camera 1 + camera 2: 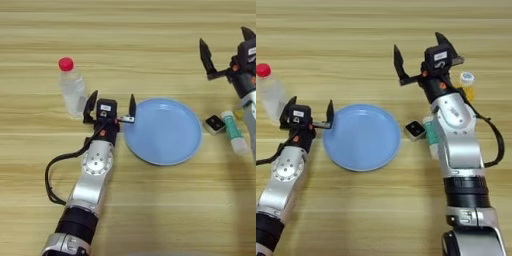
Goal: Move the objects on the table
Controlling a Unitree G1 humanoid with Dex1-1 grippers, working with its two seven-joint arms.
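The left claw [111, 106] stood spread between the red-capped bottle [71, 89] and the blue plate [163, 130]; the right claw [422, 56] hung spread above the table [150, 30]

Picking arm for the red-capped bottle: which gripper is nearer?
Left. The left gripper sits open just right of the red-capped bottle; the right gripper is open far across the blue plate.

The light wooden worktop [150, 30] is seen carrying a red-capped bottle [71, 87] at left, a blue plate [165, 131] at centre, and a black square item [215, 124], white-capped teal tube [234, 131] and orange bottle [467, 85] at right.
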